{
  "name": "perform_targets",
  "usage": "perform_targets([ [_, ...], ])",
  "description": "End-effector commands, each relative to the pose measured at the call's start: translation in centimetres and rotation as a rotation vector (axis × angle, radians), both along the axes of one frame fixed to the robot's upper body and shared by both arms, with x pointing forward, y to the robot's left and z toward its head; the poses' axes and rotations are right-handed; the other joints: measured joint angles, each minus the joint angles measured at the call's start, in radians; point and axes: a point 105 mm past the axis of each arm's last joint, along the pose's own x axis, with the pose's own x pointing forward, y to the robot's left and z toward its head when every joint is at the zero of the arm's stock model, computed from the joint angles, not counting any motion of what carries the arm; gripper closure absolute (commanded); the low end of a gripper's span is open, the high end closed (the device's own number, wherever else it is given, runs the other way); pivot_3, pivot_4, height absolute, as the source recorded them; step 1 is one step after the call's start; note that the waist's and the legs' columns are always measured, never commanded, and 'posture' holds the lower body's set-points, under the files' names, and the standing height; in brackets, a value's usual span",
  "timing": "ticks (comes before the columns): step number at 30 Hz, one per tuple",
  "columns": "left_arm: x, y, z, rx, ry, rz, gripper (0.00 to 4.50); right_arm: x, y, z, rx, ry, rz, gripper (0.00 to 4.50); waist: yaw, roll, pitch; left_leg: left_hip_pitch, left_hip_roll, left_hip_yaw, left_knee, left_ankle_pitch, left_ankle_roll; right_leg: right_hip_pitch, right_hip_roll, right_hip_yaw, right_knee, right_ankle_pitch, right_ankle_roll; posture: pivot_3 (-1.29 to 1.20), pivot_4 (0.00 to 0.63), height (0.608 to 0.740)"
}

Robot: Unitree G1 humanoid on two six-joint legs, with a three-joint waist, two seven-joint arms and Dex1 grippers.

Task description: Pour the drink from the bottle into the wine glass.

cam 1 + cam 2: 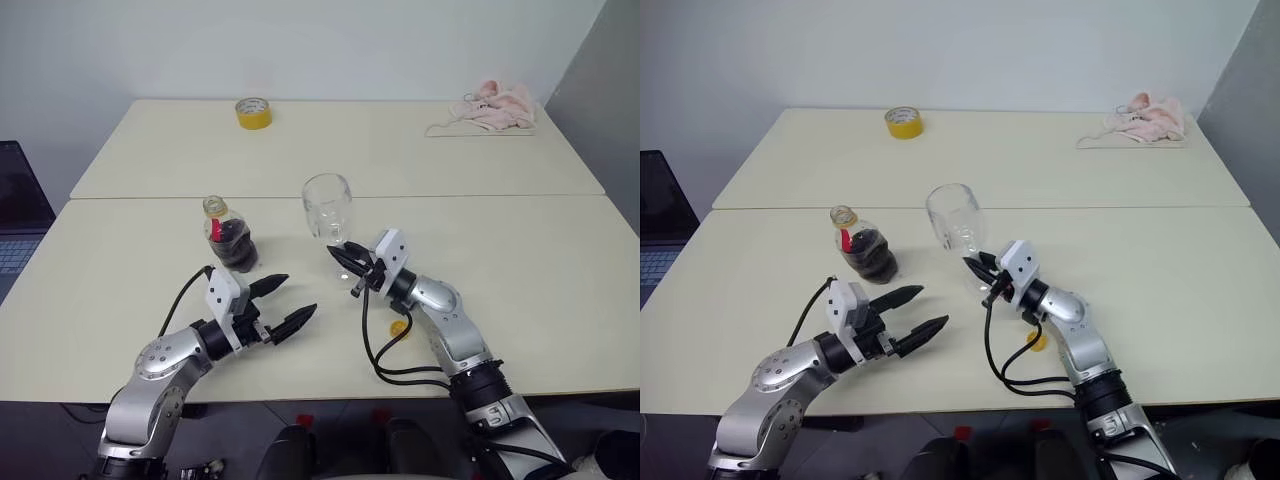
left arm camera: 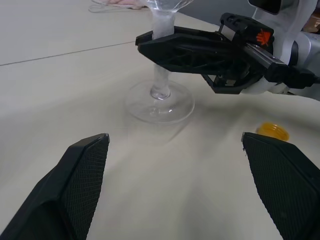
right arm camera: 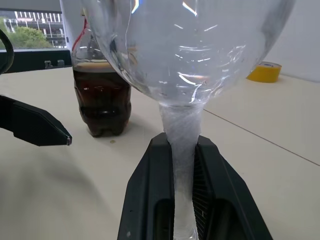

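The wine glass [image 1: 327, 205] stands with its foot [image 2: 160, 102] on the table, its bowl clear. My right gripper [image 1: 340, 262] is shut on its stem [image 3: 182, 145], one black finger [image 3: 145, 190] on each side. The bottle [image 1: 230, 240] stands to the glass's left, uncapped, with the dark drink [image 3: 102, 97] filling its lower half. Its yellow cap [image 1: 398, 327] lies on the table beside my right forearm. My left gripper [image 1: 300, 294] hovers open in front of the bottle, pointing toward the glass, with nothing between its fingers.
A yellow tape roll [image 1: 253, 113] sits on the far table and a pink cloth [image 1: 490, 108] lies at the far right. A laptop [image 1: 15, 215] stands off the left edge. A seam [image 1: 150, 198] divides the two tables behind the bottle.
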Motion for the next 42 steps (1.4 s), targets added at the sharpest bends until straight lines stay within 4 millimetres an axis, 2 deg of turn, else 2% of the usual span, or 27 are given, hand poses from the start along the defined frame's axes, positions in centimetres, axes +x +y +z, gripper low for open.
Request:
perform_targets([
  [1,0.1,-0.1,1.4,-0.003,-0.048,-0.004,0.0,0.1,-0.3,1.4,0.024,-0.061,0.016,4.3,-0.002,0.0,0.0,0.0,0.0,0.0,0.0,0.0,0.0,0.0,0.0,0.0,0.0,0.0,0.0,0.0,0.15,0.74],
  [5,0.4,-0.2,1.6,0.001,-0.057,0.0,0.0,0.0,-0.7,0.4,-0.007,-0.039,0.027,4.3,-0.006,0.0,0.0,0.0,0.0,0.0,0.0,0.0,0.0,0.0,0.0,0.0,0.0,0.0,0.0,0.0,0.15,0.74],
  [6,0.5,-0.2,1.6,0.001,-0.056,0.001,0.0,0.0,-0.7,0.1,-0.015,-0.032,0.029,3.58,-0.007,0.0,0.0,0.0,0.0,0.0,0.0,0.0,0.0,0.0,0.0,0.0,0.0,0.0,0.0,0.0,0.15,0.74],
  [10,0.4,-0.3,1.8,-0.006,-0.05,-0.003,0.0,0.0,-1.0,-0.4,-0.027,-0.018,0.027,2.39,-0.009,0.0,0.0,0.0,0.0,0.0,0.0,0.0,0.0,0.0,0.0,0.0,0.0,0.0,0.0,0.0,0.15,0.74],
  [16,0.3,-0.6,2.0,-0.005,-0.049,-0.01,0.0,0.0,-1.5,-0.7,-0.046,-0.007,0.033,0.25,-0.009,0.0,0.0,0.0,0.0,0.0,0.0,0.0,0.0,0.0,0.0,0.0,0.0,0.0,0.0,0.0,0.15,0.74],
  [17,0.3,-0.6,2.0,-0.004,-0.048,-0.01,0.0,0.0,-1.6,-0.7,-0.052,-0.005,0.034,0.03,-0.009,0.0,0.0,0.0,0.0,0.0,0.0,0.0,0.0,0.0,0.0,0.0,0.0,0.0,0.0,0.0,0.15,0.74],
  [31,0.5,-0.5,1.8,-0.008,-0.037,0.001,0.0,-0.6,-3.6,-0.5,-0.086,-0.002,0.014,0.03,-0.008,0.0,0.0,0.0,0.0,0.0,0.0,0.0,0.0,0.0,0.0,0.0,0.0,0.0,0.0,0.0,0.15,0.74],
  [42,0.5,-0.5,1.4,-0.005,-0.035,0.001,0.0,-0.6,-3.8,-0.3,-0.101,0.007,-0.004,0.03,-0.008,0.0,0.0,0.0,0.0,0.0,0.0,0.0,0.0,0.0,0.0,0.0,0.0,0.0,0.0,0.0,0.15,0.74],
])
